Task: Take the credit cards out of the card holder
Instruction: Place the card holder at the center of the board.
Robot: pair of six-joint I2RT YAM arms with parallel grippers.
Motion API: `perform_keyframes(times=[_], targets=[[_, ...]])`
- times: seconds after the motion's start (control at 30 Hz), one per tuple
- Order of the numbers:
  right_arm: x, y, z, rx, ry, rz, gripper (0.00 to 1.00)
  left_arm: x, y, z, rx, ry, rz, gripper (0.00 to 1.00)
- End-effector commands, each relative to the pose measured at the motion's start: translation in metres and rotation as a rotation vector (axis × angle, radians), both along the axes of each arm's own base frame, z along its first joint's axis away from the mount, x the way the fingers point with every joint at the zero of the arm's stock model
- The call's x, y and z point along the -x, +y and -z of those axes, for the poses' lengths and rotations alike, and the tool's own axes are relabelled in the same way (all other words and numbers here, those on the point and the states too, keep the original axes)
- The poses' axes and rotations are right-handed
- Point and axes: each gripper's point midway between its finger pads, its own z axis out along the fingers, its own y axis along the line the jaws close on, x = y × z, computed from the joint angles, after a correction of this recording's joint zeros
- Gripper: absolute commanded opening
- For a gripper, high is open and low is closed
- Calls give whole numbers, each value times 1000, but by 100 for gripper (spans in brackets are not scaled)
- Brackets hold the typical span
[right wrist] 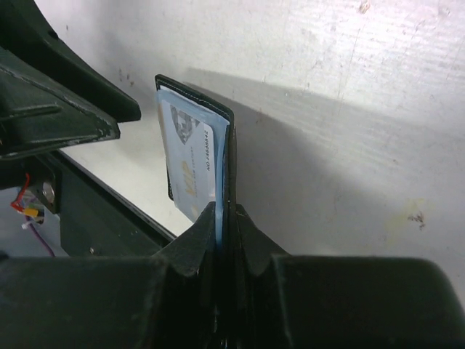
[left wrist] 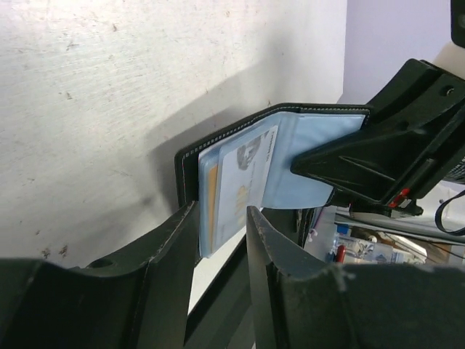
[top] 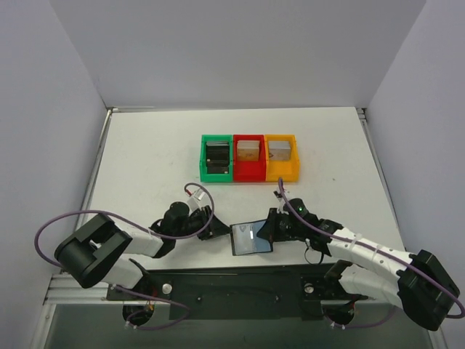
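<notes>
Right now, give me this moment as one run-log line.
card holder: open | right end effector: shut on card holder | left end effector: open, just short of card holder's edge | credit cards: in pockets, not yet out

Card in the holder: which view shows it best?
Left wrist: the card lies broad-side in the holder, photo and print visible. Right wrist sees it at a steep slant, lower end hidden between the right fingers. Top view shows the card in the open holder too, but only small.
</notes>
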Motion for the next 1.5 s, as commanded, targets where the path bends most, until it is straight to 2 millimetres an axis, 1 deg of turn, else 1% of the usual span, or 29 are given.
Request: perform_keyframes(times=[0.0, 0.1, 0.13, 0.17, 0.27, 0.37, 0.43, 0.57, 0.6, 0.63, 0.73, 0.77, 0.8, 0.83, 0.87, 0.9, 0.93, 0.97, 1.03, 1.1, 1.13, 1.17, 1.2, 1.23, 1.3, 1.33, 1.37, 1.43, 1.47], targets=[[-20, 1, -6, -56, -59, 106, 0, -14, 0, -19, 60, -85, -59, 44], [-25, 3, -4, -98, -56, 160, 0, -13, 5, -35, 68, -127, -81, 45], [-28, 2, 0, -107, -60, 179, 0, -18, 6, -40, 55, -159, -97, 46], [-28, 2, 2, -113, -48, 198, 0, -14, 8, -44, 35, -167, -95, 47], [-32, 5, 10, -118, -33, 226, 0, -20, 17, -60, -25, -244, -139, 51], [-35, 7, 15, -118, -21, 244, 0, -16, 21, -70, -45, -283, -147, 53], [-37, 9, 18, -114, -13, 254, 0, -14, 17, -69, -59, -282, -133, 53], [-38, 15, 22, -101, 1, 248, 0, -8, 1, -56, -88, -263, -85, 52], [-37, 15, 26, -84, 7, 240, 0, -7, -2, -48, -103, -252, -77, 52], [-37, 15, 27, -74, 9, 238, 0, -9, -3, -48, -106, -251, -81, 52], [-32, 8, 35, -8, 22, 220, 0, -12, -6, -37, -134, -239, -81, 51], [-33, 6, 35, 9, 18, 218, 0, -15, -8, -40, -138, -250, -78, 52], [-30, 0, 39, 47, 20, 205, 3, -16, -7, -34, -160, -241, -73, 51], [-32, -2, 37, 58, 11, 209, 10, -18, -9, -37, -163, -254, -69, 51], [-30, -8, 40, 93, 15, 212, 16, -18, -9, -35, -174, -250, -65, 51], [-32, -10, 36, 89, 5, 218, 26, -20, -11, -37, -172, -258, -63, 51], [-31, -17, 38, 116, 11, 226, 30, -20, -11, -38, -174, -261, -62, 51], [-29, -21, 37, 130, 10, 227, 38, -21, -11, -39, -173, -266, -61, 51], [-29, -32, 33, 166, -7, 237, 47, -22, -12, -43, -170, -277, -65, 51], [-30, -40, 25, 194, -26, 239, 51, -23, -11, -46, -174, -286, -61, 51], [-33, -44, 19, 216, -50, 242, 52, -23, -10, -47, -177, -286, -61, 51], [-28, -50, 15, 239, -43, 235, 52, -24, -11, -50, -176, -298, -58, 51], [-34, -56, 7, 265, -80, 257, 52, -24, -10, -52, -180, -306, -55, 51], [-32, -61, -1, 277, -95, 252, 52, -25, -10, -55, -177, -312, -56, 51], [-36, -55, -27, 227, -151, 244, 50, -26, -11, -56, -178, -321, -52, 51], [-40, -46, -44, 169, -189, 231, 46, -27, -13, -59, -173, -329, -47, 51], [-37, -35, -55, 114, -193, 193, 45, -27, -14, -55, -180, -324, -43, 51], [-34, -12, -71, 21, -189, 120, 41, -28, -15, -52, -187, -318, -38, 50], [-34, -4, -69, 11, -161, 102, 36, -28, -16, -51, -187, -314, -38, 50]])
